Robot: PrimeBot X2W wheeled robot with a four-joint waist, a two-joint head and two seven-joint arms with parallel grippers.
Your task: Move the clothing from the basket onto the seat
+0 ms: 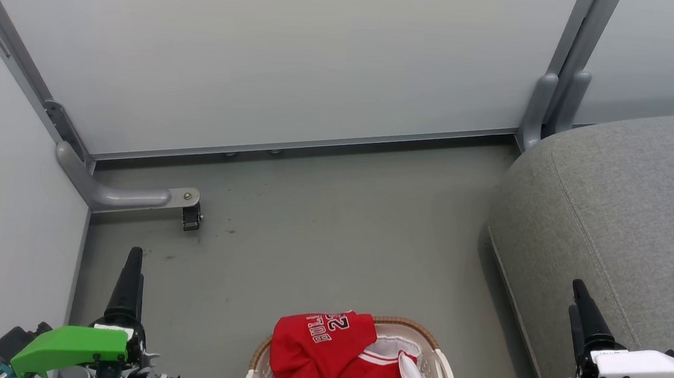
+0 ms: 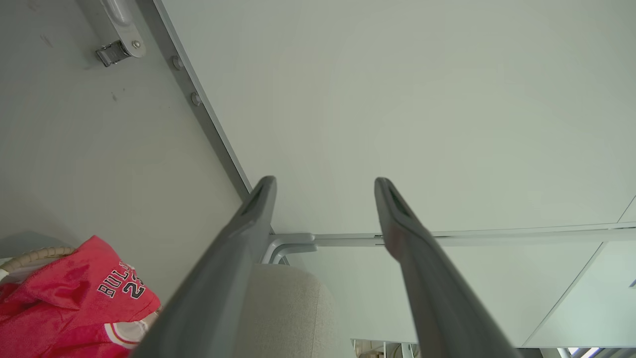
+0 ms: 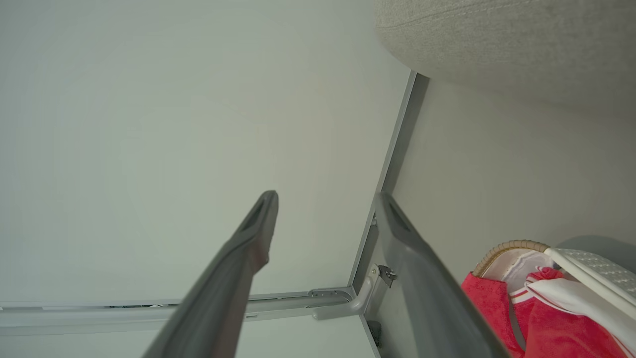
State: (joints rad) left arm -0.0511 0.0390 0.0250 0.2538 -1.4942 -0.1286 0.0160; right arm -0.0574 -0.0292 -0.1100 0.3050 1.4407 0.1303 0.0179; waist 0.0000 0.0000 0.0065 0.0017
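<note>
At the bottom centre of the head view, the red sports clothing with white trim (image 1: pixel 325 354) is seen heaped in the oval cream-white perforated plastic basket with a brown woven rim (image 1: pixel 407 325) — the large grey woven-fabric seat (image 1: pixel 621 203) is found at the right, apart from it. The left gripper (image 2: pixel 324 184), at lower left, and the right gripper (image 3: pixel 325 196), at lower right, are both held spread wide — clear of the clothing.

Jersey (image 1: pixel 325 354) at 6 o'clock: red, white trim, "BULLS 23" white outlined black. Laundry basket (image 1: pixel 410 324): cream, perforated, brown woven rim. Sofa cushion (image 1: pixel 609 196), 3 o'clock: grey weave. My left gripper (image 2: pixel 325 181): dark fingers (image 1: pixel 129 281), green cover (image 1: pixel 71 345); my right gripper (image 3: pixel 325 196): white cover (image 1: pixel 645 365).
</note>
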